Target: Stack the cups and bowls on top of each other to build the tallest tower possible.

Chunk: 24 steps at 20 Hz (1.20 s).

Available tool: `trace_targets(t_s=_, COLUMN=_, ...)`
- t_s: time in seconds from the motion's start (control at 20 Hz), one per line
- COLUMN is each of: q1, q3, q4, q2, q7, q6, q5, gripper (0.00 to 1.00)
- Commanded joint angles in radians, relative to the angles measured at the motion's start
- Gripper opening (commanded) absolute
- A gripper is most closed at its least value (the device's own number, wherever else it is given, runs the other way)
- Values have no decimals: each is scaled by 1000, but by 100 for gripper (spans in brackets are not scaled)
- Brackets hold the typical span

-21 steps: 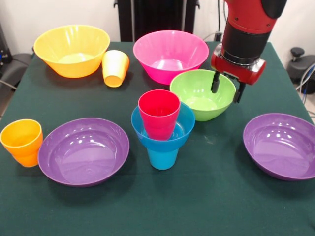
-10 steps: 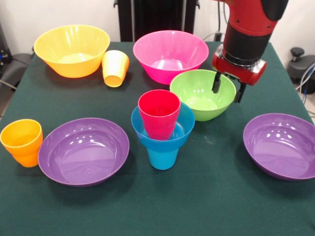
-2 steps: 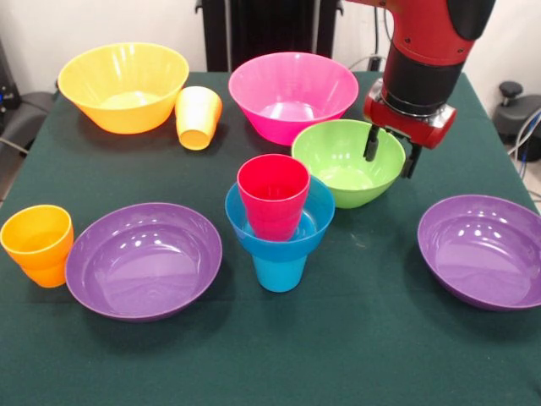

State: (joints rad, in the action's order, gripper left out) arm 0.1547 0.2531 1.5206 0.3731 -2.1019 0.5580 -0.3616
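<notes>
The gripper (image 3: pixel 390 155) hangs open, straddling the lime green bowl (image 3: pixel 342 165) rim. It should close squarely on the rim, then lift level toward the red cup (image 3: pixel 273 194).

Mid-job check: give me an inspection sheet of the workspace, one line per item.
Surface: green cloth table, flat.
Job's things: red cup sits in the blue bowl, which sits on the blue cup. Lime bowl is on the table behind them. Orange cup is upright; yellow cup is on its side beside the orange-yellow bowl. Pink bowl and two purple bowls are empty.
Clutter: nothing seen.
Hand: hand open, its fingers astride the lime bowl's rim.
Cables: some at the right edge, off the table.
Surroundings: dark stand behind the table.
</notes>
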Motion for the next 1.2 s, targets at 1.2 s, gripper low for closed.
trace_targets(t_s=1.2, q1=90, q3=-95, q4=132, q2=-51, q7=-265, q6=-216, q5=-72, gripper=100)
